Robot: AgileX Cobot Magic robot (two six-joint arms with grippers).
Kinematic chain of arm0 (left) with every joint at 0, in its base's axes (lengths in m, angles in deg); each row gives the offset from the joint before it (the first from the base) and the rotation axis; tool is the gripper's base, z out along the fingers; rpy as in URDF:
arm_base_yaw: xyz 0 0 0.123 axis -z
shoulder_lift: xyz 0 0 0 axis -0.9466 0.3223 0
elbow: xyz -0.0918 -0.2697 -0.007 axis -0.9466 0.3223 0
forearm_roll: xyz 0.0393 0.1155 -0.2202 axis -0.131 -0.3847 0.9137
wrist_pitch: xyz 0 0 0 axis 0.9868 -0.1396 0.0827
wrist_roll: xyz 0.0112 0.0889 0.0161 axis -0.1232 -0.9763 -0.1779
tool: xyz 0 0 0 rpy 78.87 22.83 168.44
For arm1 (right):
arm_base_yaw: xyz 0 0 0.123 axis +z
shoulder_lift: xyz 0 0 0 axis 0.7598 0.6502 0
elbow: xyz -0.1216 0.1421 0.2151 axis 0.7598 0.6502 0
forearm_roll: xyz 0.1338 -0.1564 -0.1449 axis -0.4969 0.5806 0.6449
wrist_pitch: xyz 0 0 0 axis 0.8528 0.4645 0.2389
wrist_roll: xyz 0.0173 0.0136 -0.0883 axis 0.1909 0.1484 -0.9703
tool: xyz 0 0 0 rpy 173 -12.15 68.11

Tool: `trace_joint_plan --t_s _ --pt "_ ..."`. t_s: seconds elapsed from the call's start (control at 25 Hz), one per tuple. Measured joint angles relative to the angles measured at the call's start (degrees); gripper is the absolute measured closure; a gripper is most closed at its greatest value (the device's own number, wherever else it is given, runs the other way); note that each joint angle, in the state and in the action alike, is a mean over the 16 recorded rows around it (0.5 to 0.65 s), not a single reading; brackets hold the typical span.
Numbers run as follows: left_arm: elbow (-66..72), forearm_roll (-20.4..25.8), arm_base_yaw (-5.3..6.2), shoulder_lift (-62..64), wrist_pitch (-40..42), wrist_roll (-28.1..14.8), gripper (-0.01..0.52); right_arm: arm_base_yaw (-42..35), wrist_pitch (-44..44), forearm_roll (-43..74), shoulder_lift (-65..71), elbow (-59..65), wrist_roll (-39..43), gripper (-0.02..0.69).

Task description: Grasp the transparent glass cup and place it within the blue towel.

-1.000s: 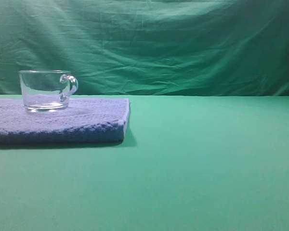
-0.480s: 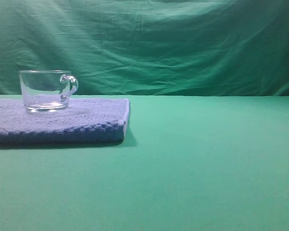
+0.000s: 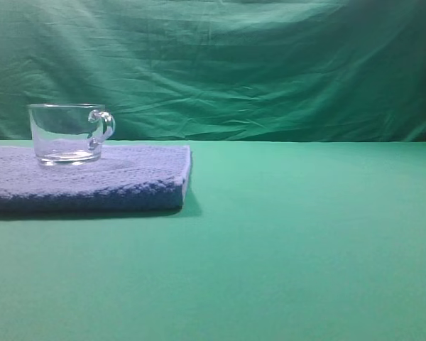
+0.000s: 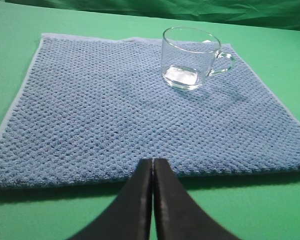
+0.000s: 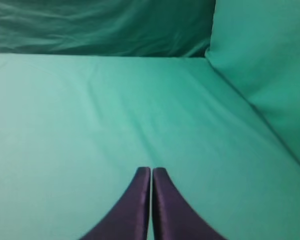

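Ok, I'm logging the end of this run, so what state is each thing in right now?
transparent glass cup: upright, empty, standing on the towel near its far right corner, handle to the right, nothing gripping it.
blue towel: spread flat on the green table, cup on top.
left tool: shut, empty, at the towel's near edge.
right tool: shut, empty, over bare green table.
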Motion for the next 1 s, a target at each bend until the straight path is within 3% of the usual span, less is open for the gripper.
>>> trace_joint_plan --t_s 1.0 --pt "0.0 0.0 0.00 0.0 0.0 0.0 0.514 -0.5 -0.3 -0.1 0.0 2.0 0.0 0.665"
